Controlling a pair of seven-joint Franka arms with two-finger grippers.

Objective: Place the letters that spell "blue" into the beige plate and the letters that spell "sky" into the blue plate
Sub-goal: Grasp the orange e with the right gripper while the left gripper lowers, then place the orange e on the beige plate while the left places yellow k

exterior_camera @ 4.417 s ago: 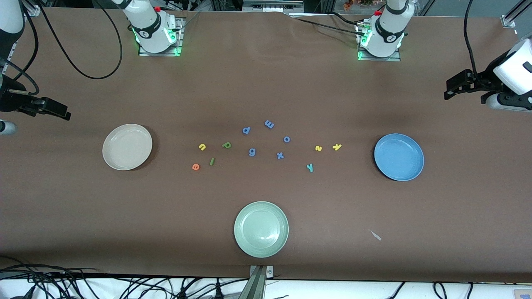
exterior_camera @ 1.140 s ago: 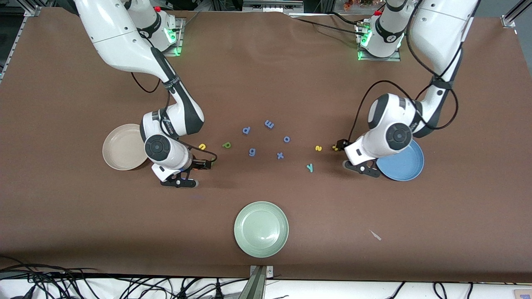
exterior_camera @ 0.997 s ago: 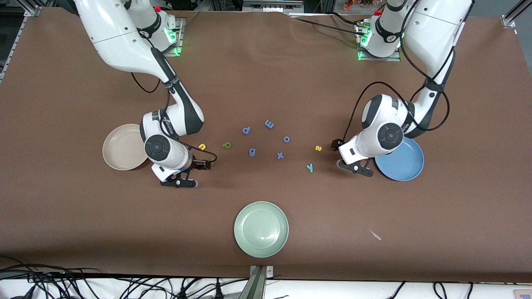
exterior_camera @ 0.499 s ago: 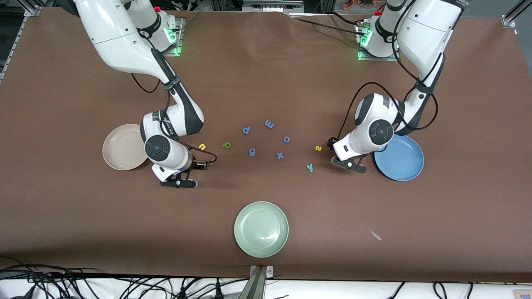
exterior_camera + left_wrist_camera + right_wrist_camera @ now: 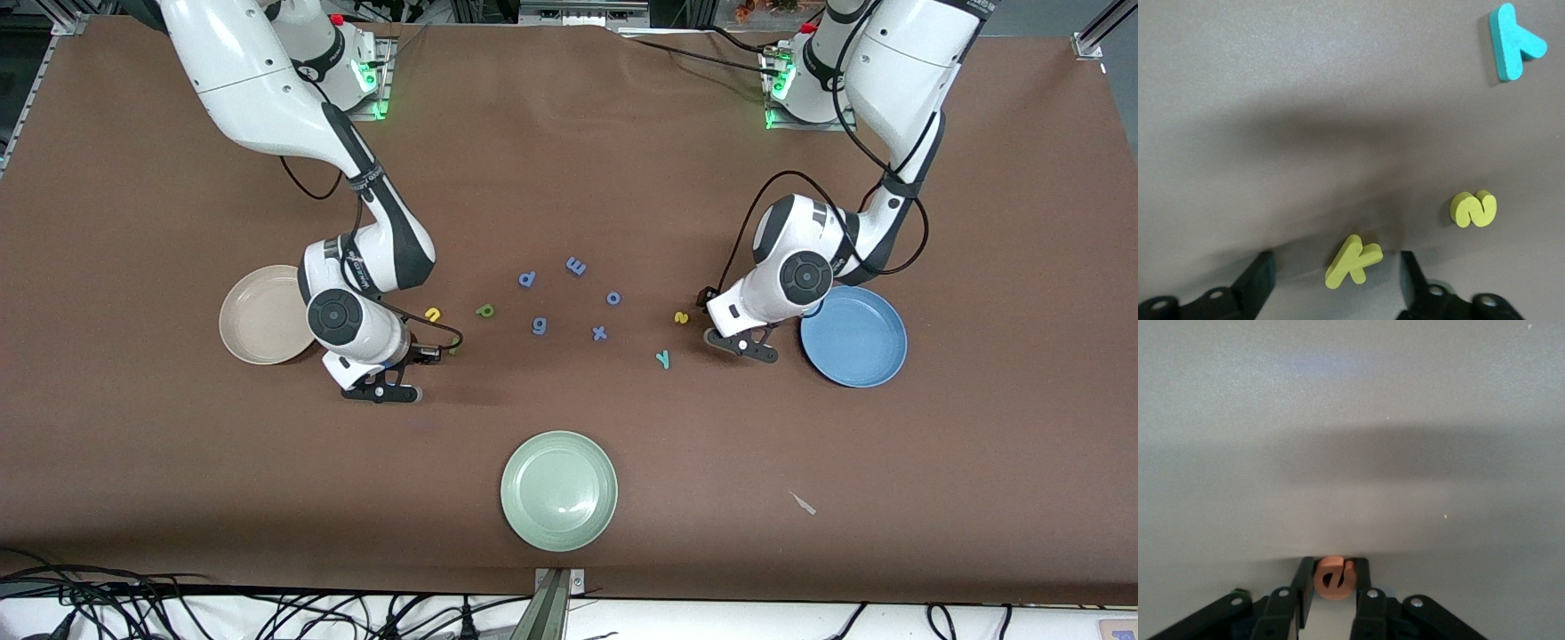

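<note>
Orange e (image 5: 1333, 577) sits clamped between right gripper (image 5: 1332, 581) fingers near the beige plate (image 5: 258, 316) for transfer, while left gripper (image 5: 1337, 283) fingers stand apart straddling yellow k (image 5: 1352, 261) beside the blue plate (image 5: 855, 342).

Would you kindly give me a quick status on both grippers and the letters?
Right gripper shut on orange e. Left gripper open, straddling yellow k on table. Beige plate and blue plate hold no letters. Nothing in the way.
</note>
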